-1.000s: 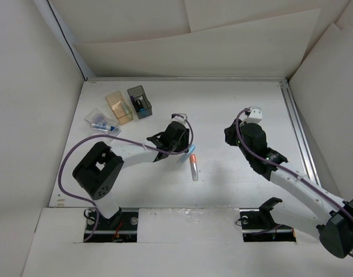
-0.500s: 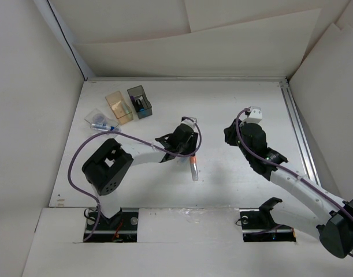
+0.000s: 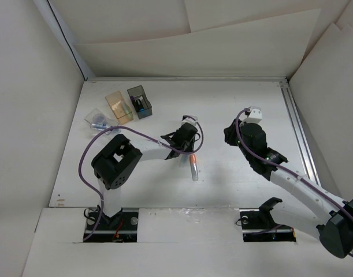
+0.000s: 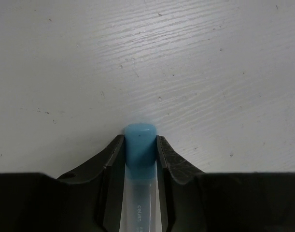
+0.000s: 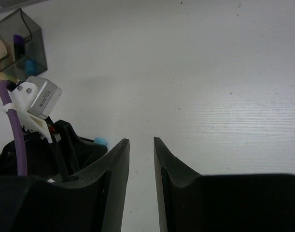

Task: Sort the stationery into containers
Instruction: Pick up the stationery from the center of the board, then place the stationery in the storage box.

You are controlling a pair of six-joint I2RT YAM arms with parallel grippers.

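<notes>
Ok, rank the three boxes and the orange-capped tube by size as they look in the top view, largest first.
1. Amber box and dark grey box: alike, no ranking between them.
2. Clear shallow box: slightly smaller footprint, though its outline is faint.
3. Orange-capped tube: smallest.

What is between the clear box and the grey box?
The orange box stands between the clear box and the grey box. The top view shows all three in a row.
</notes>
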